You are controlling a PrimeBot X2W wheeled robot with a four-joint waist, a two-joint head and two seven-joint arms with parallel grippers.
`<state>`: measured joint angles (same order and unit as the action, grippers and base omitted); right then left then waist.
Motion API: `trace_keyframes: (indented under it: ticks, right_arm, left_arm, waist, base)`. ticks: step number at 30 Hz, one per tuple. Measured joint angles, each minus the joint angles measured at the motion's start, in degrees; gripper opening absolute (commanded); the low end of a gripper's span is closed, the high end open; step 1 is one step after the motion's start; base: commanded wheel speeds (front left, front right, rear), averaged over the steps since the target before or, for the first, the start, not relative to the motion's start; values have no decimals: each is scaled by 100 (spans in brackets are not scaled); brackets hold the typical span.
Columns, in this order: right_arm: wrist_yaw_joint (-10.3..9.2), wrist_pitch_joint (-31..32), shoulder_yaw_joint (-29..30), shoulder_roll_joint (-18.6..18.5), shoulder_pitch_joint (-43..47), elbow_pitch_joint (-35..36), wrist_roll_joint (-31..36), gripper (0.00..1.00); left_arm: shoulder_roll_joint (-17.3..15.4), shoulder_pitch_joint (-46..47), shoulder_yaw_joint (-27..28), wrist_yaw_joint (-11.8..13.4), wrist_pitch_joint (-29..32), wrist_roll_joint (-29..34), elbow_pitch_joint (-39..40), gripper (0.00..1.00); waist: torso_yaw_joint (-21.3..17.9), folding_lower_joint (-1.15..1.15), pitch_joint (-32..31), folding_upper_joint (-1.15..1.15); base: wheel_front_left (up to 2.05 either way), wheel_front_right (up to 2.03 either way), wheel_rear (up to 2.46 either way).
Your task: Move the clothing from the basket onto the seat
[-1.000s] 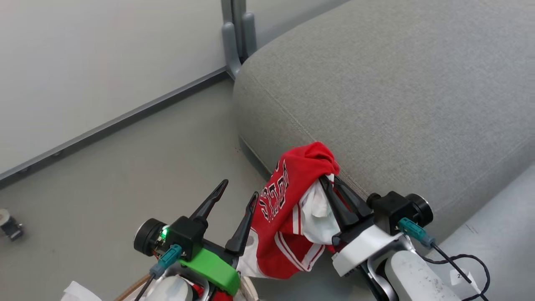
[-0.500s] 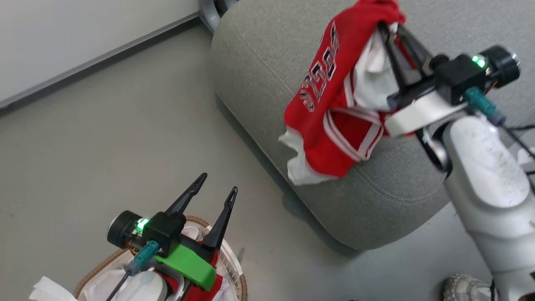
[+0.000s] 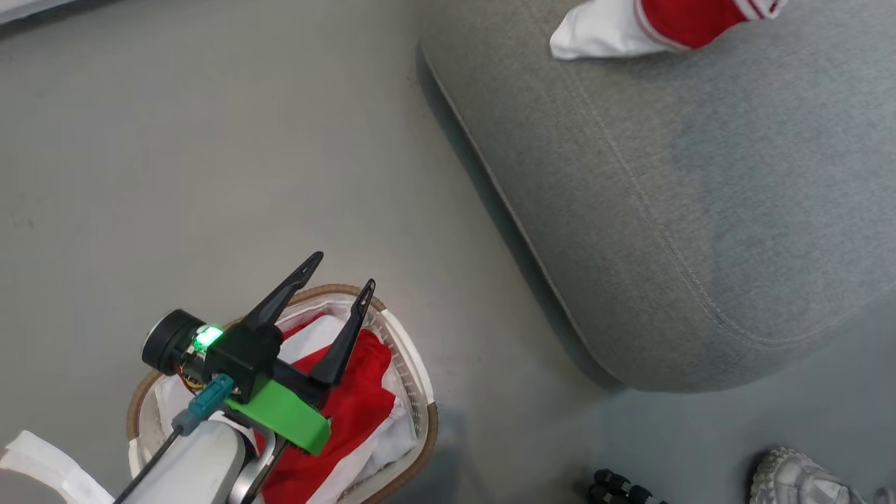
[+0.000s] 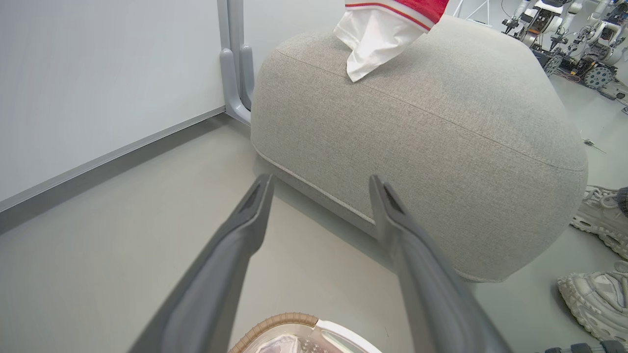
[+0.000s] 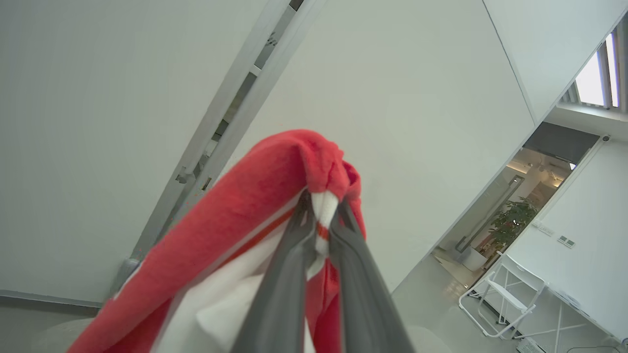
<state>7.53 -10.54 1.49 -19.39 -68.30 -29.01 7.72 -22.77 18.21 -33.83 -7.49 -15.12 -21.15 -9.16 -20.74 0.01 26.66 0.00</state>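
Note:
A red jersey (image 5: 245, 211) with white trim hangs from my right gripper (image 5: 321, 208), which is shut on its bunched top, high against a pale wall. The garment's lower end (image 3: 665, 24) dangles over the far part of the grey seat (image 3: 665, 210), and in the left wrist view the jersey (image 4: 380, 29) hangs just above the seat (image 4: 417, 122). My left gripper (image 3: 343, 271) is open above the basket (image 3: 423, 434), holding nothing. More red clothing (image 3: 357, 406) lies inside the basket on the white liner. The left wrist view has my left gripper (image 4: 320, 181) and the basket's brown rim (image 4: 279, 321).
Grey floor lies between basket and seat. A person's pale shoe (image 3: 798, 479) stands at the lower right, with pale shoes (image 4: 596, 294) beside the seat. A grey post (image 4: 235, 73) rises at the wall behind the seat. Other robots (image 4: 579, 29) stand far off.
The head camera has tilted down toward the basket. My right gripper has carried the jersey up and farther over the seat. The left gripper stays open over the basket.

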Motion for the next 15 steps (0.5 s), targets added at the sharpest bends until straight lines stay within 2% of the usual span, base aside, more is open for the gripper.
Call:
trace_keyframes:
  ticks: [5,9,10,11,12,13,15]
  right_arm:
    - [0,291,853,140,36,-202,755,0]
    - [1,447,1414,474,478,-499,1098,0]
    - [1,428,1518,557,599,-569,1182,5]
    - [0,367,1648,635,709,-631,1240,40]
    - [0,300,1746,700,798,-687,1266,88]
    - [0,207,1845,773,915,-748,1299,100]
    - [0,33,1959,880,1152,-884,1356,100]
  left_arm:
    - [-80,133,45,0,-1,-53,5,100]
    - [-113,137,124,0,0,-73,3,100]
    - [-119,137,163,0,-1,-77,-13,100]
    - [-119,138,188,0,0,-81,-21,100]
    - [-118,138,209,0,-1,-83,-34,100]
    - [-110,138,225,0,0,-85,-57,100]
    - [-82,134,243,0,-1,-86,-110,100]
  waist:
    - [352,0,334,0]
    - [607,0,569,0]
    - [667,0,622,0]
    - [723,0,666,0]
    - [767,0,697,0]
    - [816,0,726,0]
    - [891,0,745,0]
  base:
    - [0,0,0]
    - [0,0,0]
    - [0,0,0]
    - [0,0,0]
    - [0,0,0]
    - [0,0,0]
    - [0,0,0]
